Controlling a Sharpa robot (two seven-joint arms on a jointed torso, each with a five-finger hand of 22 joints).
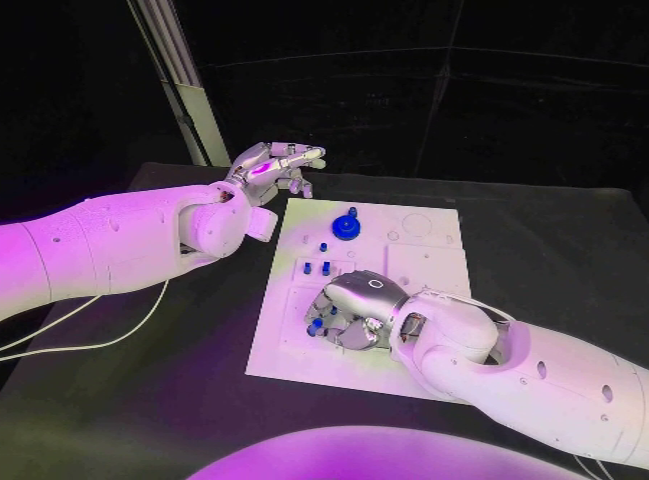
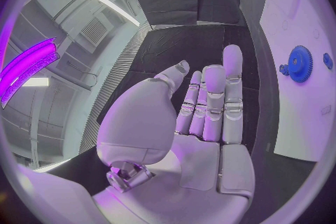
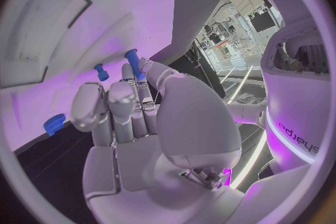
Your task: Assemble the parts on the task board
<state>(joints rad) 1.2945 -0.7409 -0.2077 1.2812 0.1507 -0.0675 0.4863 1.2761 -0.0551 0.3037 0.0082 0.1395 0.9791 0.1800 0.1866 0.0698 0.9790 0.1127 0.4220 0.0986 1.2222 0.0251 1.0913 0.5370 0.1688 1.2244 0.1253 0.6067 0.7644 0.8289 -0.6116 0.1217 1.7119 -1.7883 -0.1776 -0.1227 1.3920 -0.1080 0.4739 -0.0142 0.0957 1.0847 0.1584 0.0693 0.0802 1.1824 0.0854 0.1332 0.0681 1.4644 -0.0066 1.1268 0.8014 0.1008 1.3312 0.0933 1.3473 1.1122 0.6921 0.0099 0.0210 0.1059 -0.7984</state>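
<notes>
the right hand [image 1: 360, 305] curls its fingers over small, stiff, deep blue pegs [image 1: 324, 268] on the task board [image 1: 425, 255], grip unclear; left hand [image 1: 274, 168] spread, empty.

Two thick arms in smooth white shell — left arm [image 1: 108, 250], right arm [image 1: 555, 385] — with small dark screw holes dotted along the casings. Rounded, bulbous wrist housings ahead of each hand. Thin pale cables [image 1: 79, 330] trailing from under the left forearm across the table. Left hand [image 1: 274, 168] and right hand [image 1: 356, 310] silver, many-fingered, built of segmented metallic links with rounded pale fingertips [image 2: 233, 59] and broad smooth palm plates. Dark lettering on the white casing [image 3: 299, 137] — partly readable, curved along a band.
</notes>
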